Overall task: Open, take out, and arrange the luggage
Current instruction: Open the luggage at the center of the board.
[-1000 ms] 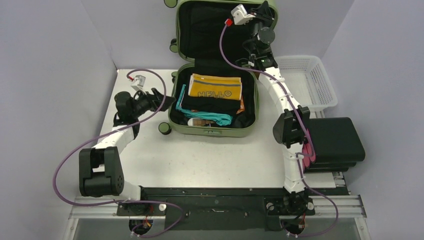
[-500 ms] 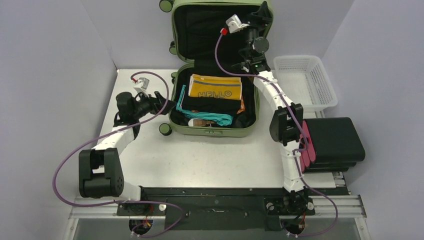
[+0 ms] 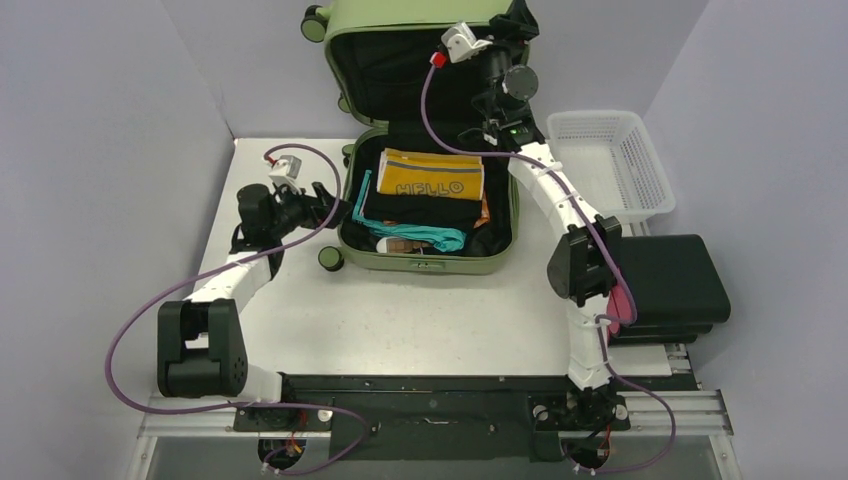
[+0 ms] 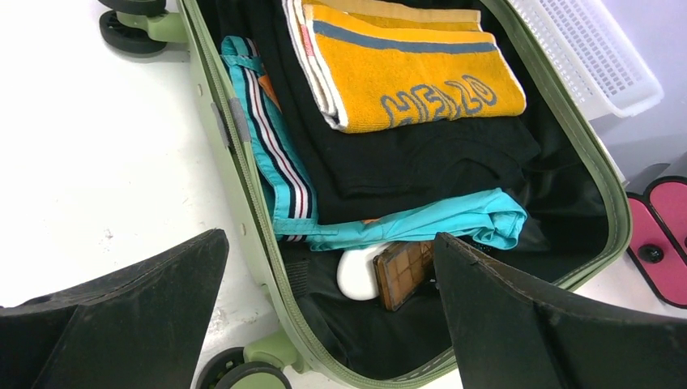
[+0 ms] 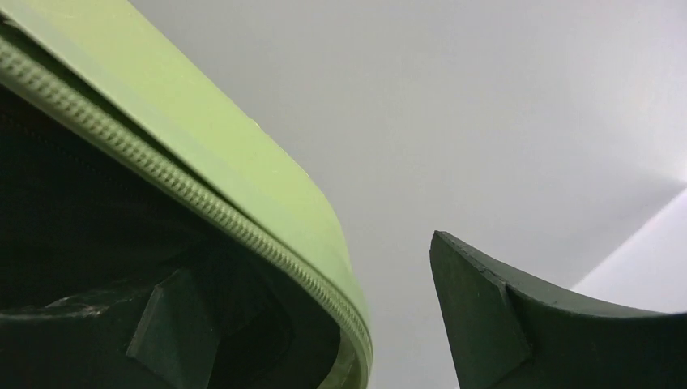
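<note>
Right fingers [image 5: 526, 340] open astride stiff, slick luggage [image 3: 425, 262] lid rim, my best hold; left fingers [image 4: 121, 324] open too.

The left arm [image 3: 235, 272] reaches forward low with its elbow bent, and the left gripper [image 4: 330, 237] tilts downward, fingers spread wide apart. The right arm [image 3: 560, 195] stretches high and far forward, almost straight, and the right gripper [image 5: 324, 279] points upward, its fingers parted wide
</note>
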You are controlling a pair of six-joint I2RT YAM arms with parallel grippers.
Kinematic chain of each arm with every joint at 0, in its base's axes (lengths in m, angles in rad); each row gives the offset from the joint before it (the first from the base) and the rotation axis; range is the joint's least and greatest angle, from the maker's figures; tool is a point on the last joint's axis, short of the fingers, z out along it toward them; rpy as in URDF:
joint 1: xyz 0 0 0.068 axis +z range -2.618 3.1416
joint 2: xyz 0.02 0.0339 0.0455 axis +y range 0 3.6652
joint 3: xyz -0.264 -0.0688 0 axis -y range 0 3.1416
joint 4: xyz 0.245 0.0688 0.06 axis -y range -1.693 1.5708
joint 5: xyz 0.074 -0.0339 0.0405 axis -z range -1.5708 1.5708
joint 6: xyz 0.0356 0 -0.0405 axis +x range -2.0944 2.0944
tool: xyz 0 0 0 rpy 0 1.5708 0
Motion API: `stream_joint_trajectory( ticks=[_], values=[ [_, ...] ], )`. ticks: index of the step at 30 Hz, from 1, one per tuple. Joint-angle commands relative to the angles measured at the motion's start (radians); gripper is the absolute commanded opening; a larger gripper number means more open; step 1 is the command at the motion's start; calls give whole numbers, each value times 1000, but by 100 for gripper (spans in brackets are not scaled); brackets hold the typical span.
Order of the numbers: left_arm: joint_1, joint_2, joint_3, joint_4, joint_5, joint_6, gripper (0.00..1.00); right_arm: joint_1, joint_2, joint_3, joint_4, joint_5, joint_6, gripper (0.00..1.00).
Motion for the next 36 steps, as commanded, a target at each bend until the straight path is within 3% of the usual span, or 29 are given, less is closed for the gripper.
stream_joint_trajectory(
  ticks=[1,6,11,18,24,29,32,36],
  values=[
    [-10,-26,22,3,-55,20,96,1,-81,120,-158,-49,53,82],
    [-10,-4,38,0,-62,6,96,0,68,346,-209,18,-5,83],
    [-38,4,36,6,-57,11,96,-25,106,314,-80,33,-87,82],
    [-83,45,122,-6,-14,11,96,-97,204,323,-64,0,-75,82],
    [-108,184,375,-90,29,-61,96,-114,147,150,-11,-86,-17,84],
    [-134,343,620,-135,27,-160,96,-101,56,-44,64,-120,-94,85],
    [-145,395,679,-157,13,-181,96,-97,24,-125,33,-59,-92,85],
    [-152,403,672,-183,-50,-176,96,-91,-73,-211,-130,-3,-60,86]
  ],
)
